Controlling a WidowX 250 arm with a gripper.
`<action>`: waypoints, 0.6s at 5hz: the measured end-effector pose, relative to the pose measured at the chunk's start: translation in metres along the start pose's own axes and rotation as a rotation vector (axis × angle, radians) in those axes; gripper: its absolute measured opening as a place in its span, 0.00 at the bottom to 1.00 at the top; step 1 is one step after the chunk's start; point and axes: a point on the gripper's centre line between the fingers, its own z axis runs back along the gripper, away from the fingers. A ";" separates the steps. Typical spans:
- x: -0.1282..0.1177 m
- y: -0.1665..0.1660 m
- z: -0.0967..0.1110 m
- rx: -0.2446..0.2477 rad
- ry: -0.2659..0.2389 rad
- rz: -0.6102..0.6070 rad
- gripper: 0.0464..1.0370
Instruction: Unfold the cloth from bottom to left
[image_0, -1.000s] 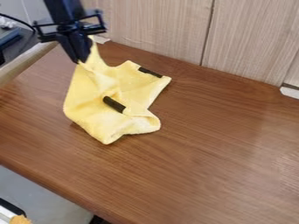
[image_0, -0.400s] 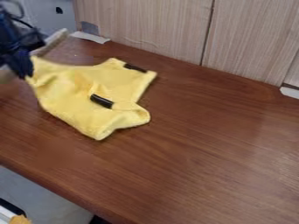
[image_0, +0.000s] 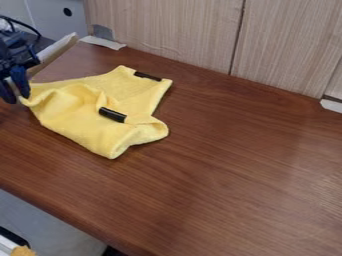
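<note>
Gripper (image_0: 19, 98): seen at the upper left; its fingers are parted fairly wide, with a gap visible between them, and no cloth is seen pinched there.
Cloth (image_0: 73, 117): spread partly out on the left side of the table (image_0: 247, 175), with its left corner (image_0: 32, 97) drawn out to the gripper; whether that corner is touched by a fingertip cannot be told.
Strips: the near strip (image_0: 112, 114) is set in the rucked middle of the cloth, the far strip (image_0: 147, 76) along its upper right edge.
Folds: a raised ruck is left beside the near strip, and the lower right edge is curled over.
Step in hand: the laying down and freeing of the left corner, as judged from the parted fingers.
Release: best done with the fingers kept wide and both tips cleared of the fabric before any sideways travel, so that the corner is not hooked and dragged back.
Lift: to be made slowly and nearly straight up, with the corner left flat.
Risk: the thin, soft fabric may be caught on a fingertip, and the opened part pulled back over itself.
Progress: the cloth is largely opened toward the left; if more flatness is wanted, the ruck is best eased out by a low, gentle pull from the left corner.
</note>
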 end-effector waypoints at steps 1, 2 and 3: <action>-0.001 0.000 -0.001 0.008 0.004 -0.011 0.76; -0.006 -0.008 -0.008 0.016 0.015 -0.057 0.97; -0.009 -0.024 0.007 0.023 -0.030 -0.122 0.97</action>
